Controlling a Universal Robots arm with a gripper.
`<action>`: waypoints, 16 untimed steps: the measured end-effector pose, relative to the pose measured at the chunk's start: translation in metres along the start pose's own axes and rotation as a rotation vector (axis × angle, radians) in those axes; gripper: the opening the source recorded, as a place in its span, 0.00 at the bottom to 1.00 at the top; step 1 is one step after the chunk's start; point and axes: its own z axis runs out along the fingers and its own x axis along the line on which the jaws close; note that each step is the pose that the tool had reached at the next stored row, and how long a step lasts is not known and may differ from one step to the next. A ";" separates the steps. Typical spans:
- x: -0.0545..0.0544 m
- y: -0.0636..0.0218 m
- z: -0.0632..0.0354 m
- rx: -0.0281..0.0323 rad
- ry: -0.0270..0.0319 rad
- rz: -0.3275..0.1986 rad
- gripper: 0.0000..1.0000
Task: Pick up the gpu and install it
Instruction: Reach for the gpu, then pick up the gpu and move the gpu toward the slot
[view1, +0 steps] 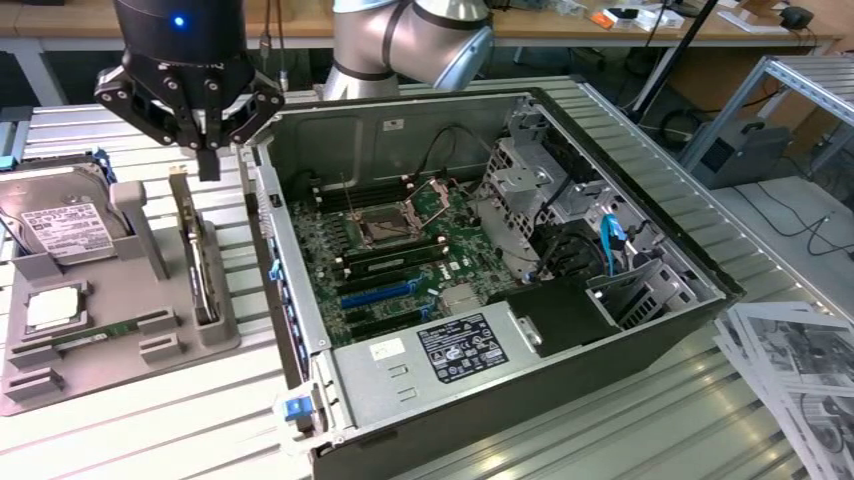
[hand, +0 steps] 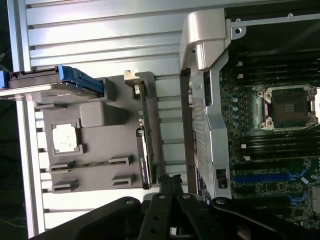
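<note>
Gripper (view1: 208, 170), fingers pressed together & carrying nothing, is hovering above & just right of gpu (view1: 198, 262), which is standing on edge in slot along grey fixture's (view1: 120, 335) edge nearest PC case (view1: 534, 330), prob. so its top edge is presenting for a pinch.

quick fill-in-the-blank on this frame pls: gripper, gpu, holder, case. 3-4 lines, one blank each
1. The gripper hovers over the gray holder, fingers shut, holding ___.
2. The gpu stands on its ___ in the holder.
3. The hard drive sits to the exterior view's ___ of the gpu.
4. The open computer case lies to the exterior view's ___ of the holder.

Missing words: nothing; edge; left; right.
</note>
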 end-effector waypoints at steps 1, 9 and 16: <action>0.002 -0.0002 0.0003 -0.0005 0.0000 0.000 0.11; 0.018 -0.0015 0.0022 -0.0056 0.0005 0.000 0.11; 0.027 -0.0023 0.0039 -0.0099 0.0008 -0.001 0.11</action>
